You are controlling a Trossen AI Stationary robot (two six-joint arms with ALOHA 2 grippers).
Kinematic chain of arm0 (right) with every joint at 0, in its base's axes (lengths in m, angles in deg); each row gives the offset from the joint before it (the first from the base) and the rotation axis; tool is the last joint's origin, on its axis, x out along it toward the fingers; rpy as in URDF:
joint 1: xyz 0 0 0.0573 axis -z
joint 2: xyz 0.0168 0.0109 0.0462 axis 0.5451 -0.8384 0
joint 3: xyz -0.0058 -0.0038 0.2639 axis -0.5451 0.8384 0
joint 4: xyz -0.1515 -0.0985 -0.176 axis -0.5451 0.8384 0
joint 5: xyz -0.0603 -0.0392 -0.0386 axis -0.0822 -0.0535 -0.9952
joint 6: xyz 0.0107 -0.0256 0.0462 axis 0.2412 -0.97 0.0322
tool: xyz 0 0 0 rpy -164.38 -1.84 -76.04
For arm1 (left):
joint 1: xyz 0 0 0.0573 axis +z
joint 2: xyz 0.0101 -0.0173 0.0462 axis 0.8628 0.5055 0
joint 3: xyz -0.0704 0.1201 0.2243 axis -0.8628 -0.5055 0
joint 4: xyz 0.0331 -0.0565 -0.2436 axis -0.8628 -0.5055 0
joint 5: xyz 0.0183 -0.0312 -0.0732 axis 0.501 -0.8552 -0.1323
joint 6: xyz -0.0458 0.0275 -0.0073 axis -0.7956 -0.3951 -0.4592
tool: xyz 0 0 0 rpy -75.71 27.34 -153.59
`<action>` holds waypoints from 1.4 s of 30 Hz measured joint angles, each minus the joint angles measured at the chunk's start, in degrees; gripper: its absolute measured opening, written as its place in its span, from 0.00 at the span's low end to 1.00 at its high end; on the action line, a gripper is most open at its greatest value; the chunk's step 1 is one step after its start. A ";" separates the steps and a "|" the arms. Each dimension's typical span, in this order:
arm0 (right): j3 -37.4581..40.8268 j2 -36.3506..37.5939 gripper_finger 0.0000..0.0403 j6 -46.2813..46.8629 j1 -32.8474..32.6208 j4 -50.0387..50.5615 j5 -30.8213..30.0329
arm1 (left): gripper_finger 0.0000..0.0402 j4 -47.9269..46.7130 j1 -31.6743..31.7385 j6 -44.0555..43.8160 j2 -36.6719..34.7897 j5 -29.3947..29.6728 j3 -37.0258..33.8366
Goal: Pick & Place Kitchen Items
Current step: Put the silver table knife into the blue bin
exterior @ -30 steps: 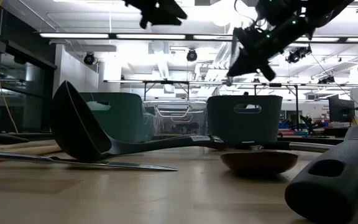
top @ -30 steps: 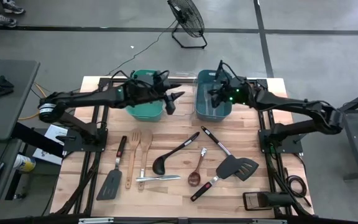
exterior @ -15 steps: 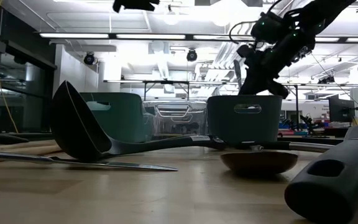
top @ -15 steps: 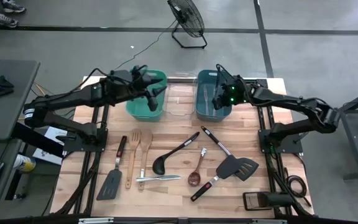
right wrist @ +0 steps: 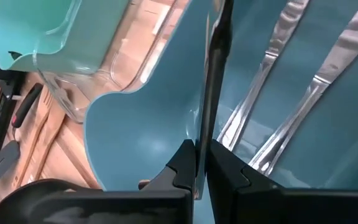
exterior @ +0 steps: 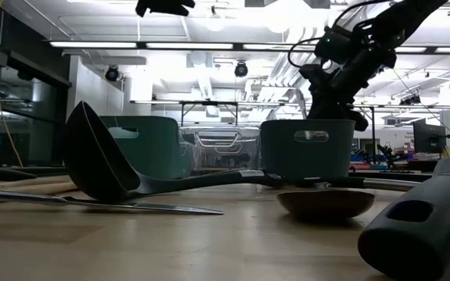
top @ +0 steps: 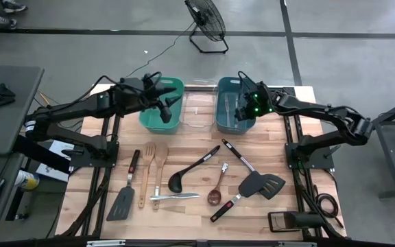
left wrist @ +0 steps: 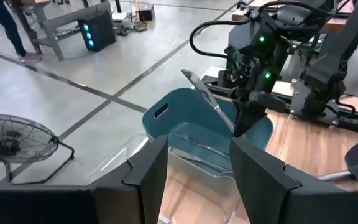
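My right gripper [top: 237, 113] is over the blue bin [top: 226, 125], fingers down inside it, shut on a slim silver piece of cutlery [right wrist: 211, 93]. Two more silver pieces [right wrist: 291, 74] lie on the bin's floor. My left gripper [top: 173, 103] is open and empty above the green bin [top: 158, 122]; its fingers [left wrist: 194, 168] show wide apart. On the wooden table lie a red-handled black spatula [top: 125, 192], two wooden utensils [top: 153, 171], a silver piece [top: 173, 197], a black ladle [top: 192, 168], a small spoon [top: 218, 186] and two black spatulas [top: 256, 182]. My right gripper pinches the silver cutlery near one end [right wrist: 200, 158] between its two fingers, which point down into the blue bin. The piece shows edge-on and runs on away from the fingers. In the left wrist view its free end [left wrist: 191, 79] slants up above the bin's rim.
A clear bin [top: 199, 110] stands between the green and blue bins at the table's far edge. The utensils lie spread over the table's middle and near half. A floor fan [top: 208, 24] stands beyond the table. A black device [top: 286, 221] lies at the near right corner.
My left gripper has drawn back from over the clear bin toward the table's left, to above the green bin, and stays open. My right gripper has gone down into the blue bin with the silver cutlery and tipped more steeply down.
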 joint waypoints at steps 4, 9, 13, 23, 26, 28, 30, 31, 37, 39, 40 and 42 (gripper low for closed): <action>0.00 -0.01 0.03 0.09 -0.02 0.71 0.44 | 0.42 -0.10 0.00 -0.05 0.00 0.00 0.00; 0.00 -0.01 0.03 -0.43 -0.04 2.71 0.56 | 0.42 -0.11 0.00 -0.05 0.00 0.00 0.00; 0.00 -0.01 0.04 -0.59 -0.04 2.96 0.56 | 0.42 -0.09 0.00 -0.05 0.00 0.00 0.00; 0.00 -0.01 0.04 -0.63 -0.04 3.23 1.65 | 0.42 -0.09 0.00 -0.06 0.00 0.90 0.00; 0.00 -0.03 0.04 -0.63 -0.04 3.51 1.78 | 0.42 -0.10 0.00 -0.07 0.00 0.90 0.00; 0.00 -0.03 0.04 -0.63 -0.04 3.76 1.78 | 0.42 -0.09 0.00 -0.07 0.00 0.94 0.01; 0.00 -0.03 0.06 -0.62 -0.04 3.94 1.83 | 0.42 -0.11 0.00 -0.07 0.00 0.96 0.00; 0.00 -0.03 0.07 -0.53 -0.04 4.03 1.87 | 0.42 -0.09 0.00 -0.07 0.00 0.98 0.01; 0.00 -0.03 0.18 -0.22 -0.04 4.20 1.66 | 0.42 -0.09 0.00 -0.05 0.00 1.02 0.00; 0.00 -0.03 0.20 -0.22 -0.05 4.20 1.40 | 0.42 -0.09 0.00 -0.05 0.00 1.03 0.00; 0.00 -0.03 0.21 -0.20 -0.04 4.20 1.36 | 0.42 -0.09 0.00 -0.05 0.00 1.02 0.00; 0.00 -0.03 0.22 -0.19 -0.04 4.20 1.28 | 0.42 -0.09 0.00 -0.05 0.00 1.03 0.00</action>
